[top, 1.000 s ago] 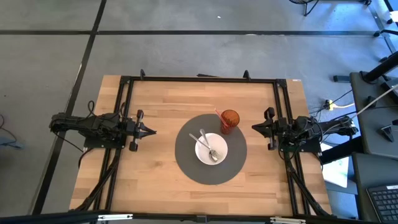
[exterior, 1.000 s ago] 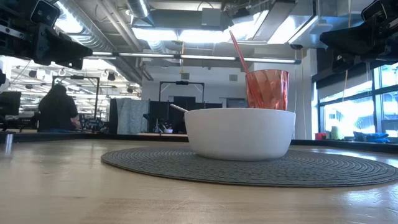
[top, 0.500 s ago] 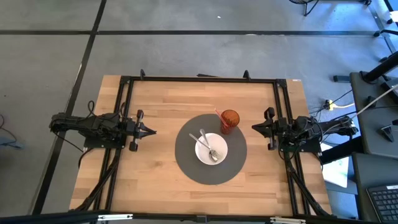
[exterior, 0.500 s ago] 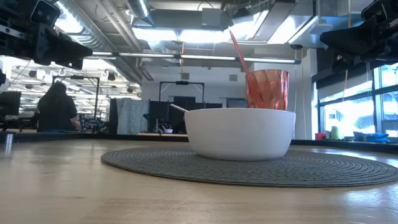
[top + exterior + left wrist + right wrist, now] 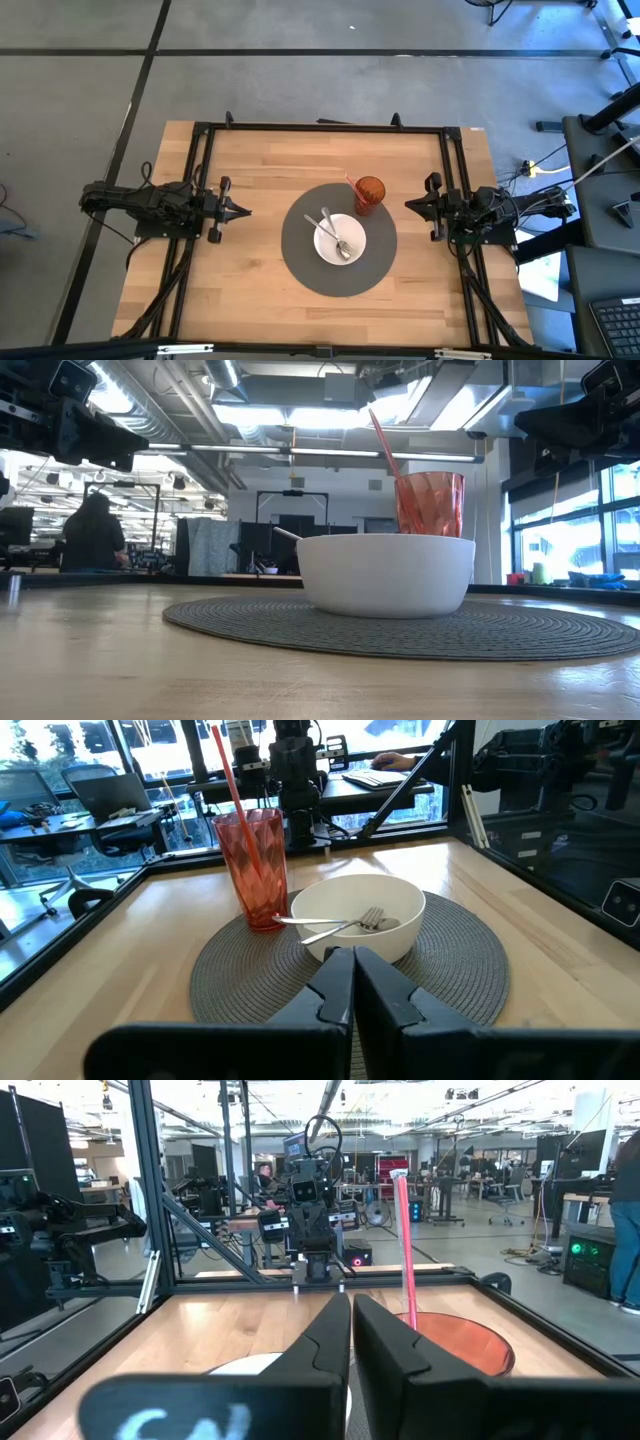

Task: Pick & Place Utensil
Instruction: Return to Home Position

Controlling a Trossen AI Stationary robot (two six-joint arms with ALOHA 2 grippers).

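Pale wooden table fills the middle of the high view, with a round grey placemat at its centre. On the mat sits the white bowl, and the orange cup stands touching the mat just to the bowl's upper right. The silver spoon and silver fork lie together inside the bowl, their long axes running from upper left to lower right in the high view, with the handles toward the upper-left rim. The orange straw stands in the cup and leans out toward the upper left. Nothing lies between the bowl and either arm. The left gripper hangs at mid-left, the right gripper at mid-right, both well apart from the bowl, each with fingers pressed together and empty. A person sits far behind in the low view.
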